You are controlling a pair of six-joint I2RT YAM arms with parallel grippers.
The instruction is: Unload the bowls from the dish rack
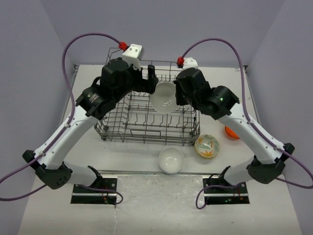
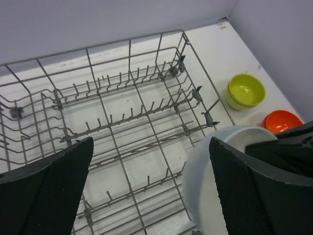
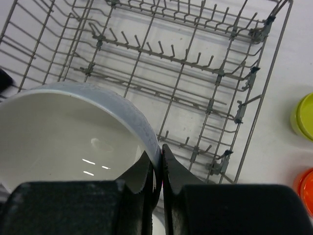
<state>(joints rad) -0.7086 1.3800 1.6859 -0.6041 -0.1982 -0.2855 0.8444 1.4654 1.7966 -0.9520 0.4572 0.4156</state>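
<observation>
Nearest the arm bases, on the white table (image 1: 122, 156), sits a plain white ceramic bowl (image 1: 171, 160) with a cream bowl with a floral pattern (image 1: 207, 146) just beside it to the right. An orange bowl (image 1: 231, 132) lies a little farther out, partly hidden under the right arm. Beyond them stands the large grey wire dish rack (image 1: 142, 128), and no bowl shows among its tines. Above its right half hangs a second white bowl (image 1: 164, 97), tilted, in the right gripper (image 3: 157, 171). The jaws are nearly closed and pinch the bowl's rim, one finger inside and one outside. The left gripper (image 2: 151, 191) is spread wide over the rack and carries nothing; its right finger is close to the lifted bowl, but whether it touches cannot be told. Past the rack's right side rest two stacked yellow-green bowls (image 2: 246, 90). This looks like the carry-out step. The next move likely calls for swinging the bowl clear of the rack wall and lowering it level into the white bowl standing on the table.
</observation>
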